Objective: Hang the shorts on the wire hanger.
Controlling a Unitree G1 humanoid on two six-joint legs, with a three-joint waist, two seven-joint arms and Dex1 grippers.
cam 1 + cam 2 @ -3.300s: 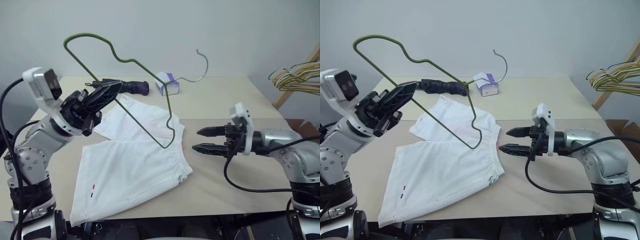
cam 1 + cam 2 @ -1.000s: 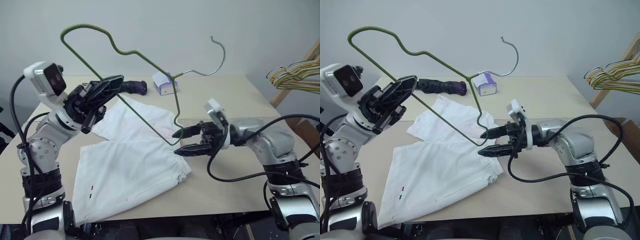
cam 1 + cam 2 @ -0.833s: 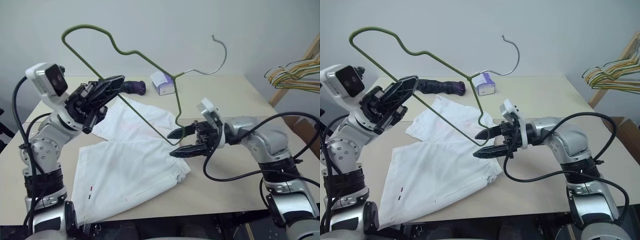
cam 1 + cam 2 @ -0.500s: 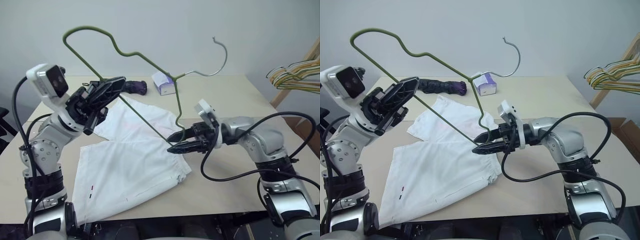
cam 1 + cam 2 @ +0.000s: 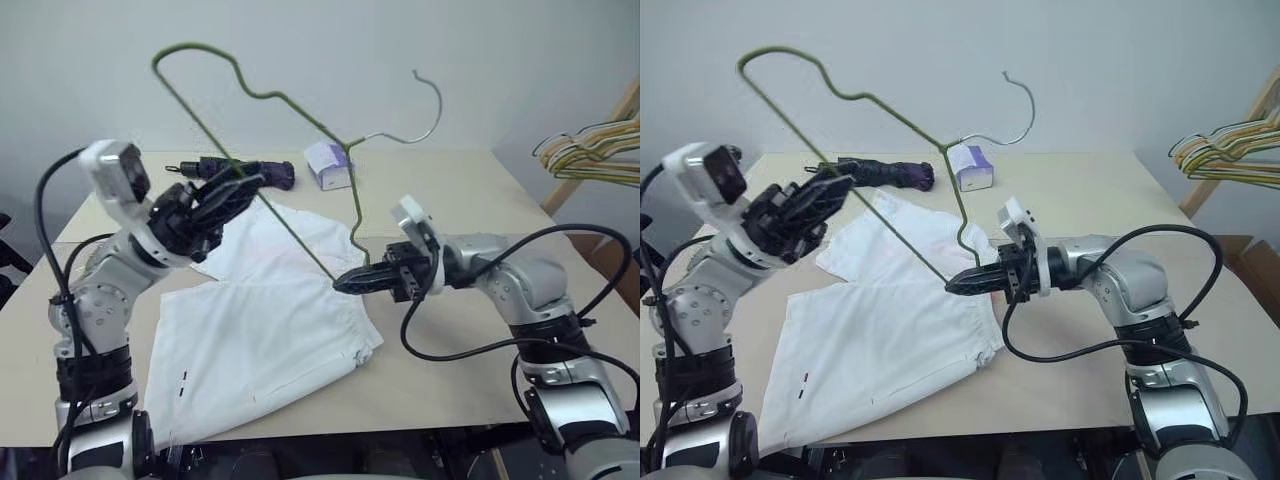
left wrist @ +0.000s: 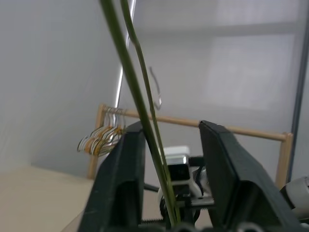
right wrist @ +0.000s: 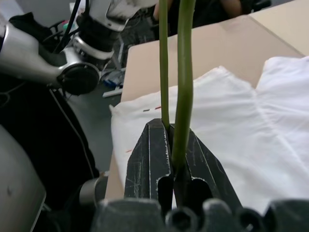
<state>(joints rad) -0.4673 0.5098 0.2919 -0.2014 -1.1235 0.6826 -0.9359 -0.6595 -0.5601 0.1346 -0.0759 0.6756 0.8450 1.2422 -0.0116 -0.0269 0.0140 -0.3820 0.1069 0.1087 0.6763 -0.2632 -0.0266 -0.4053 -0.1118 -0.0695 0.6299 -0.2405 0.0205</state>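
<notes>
1. The right gripper (image 5: 958,285) has its jaws clenched on the lower corner of the wire hanger (image 5: 880,215), right over the waistband of the shorts (image 5: 890,320).
2. The left gripper (image 5: 235,195) has its jaws parted, the hanger's long straight wire running loose between them.
3. The hanger stands tilted in the air, its long wire rising from the right gripper up and to the left, hook toward the far side.
4. The shorts lie flat on the table (image 5: 470,200), directly below the hanger, legs toward the near left; the right arm is nearer the waistband.
5. Whether the hanger's corner touches the cloth is hidden behind the right gripper.
</notes>
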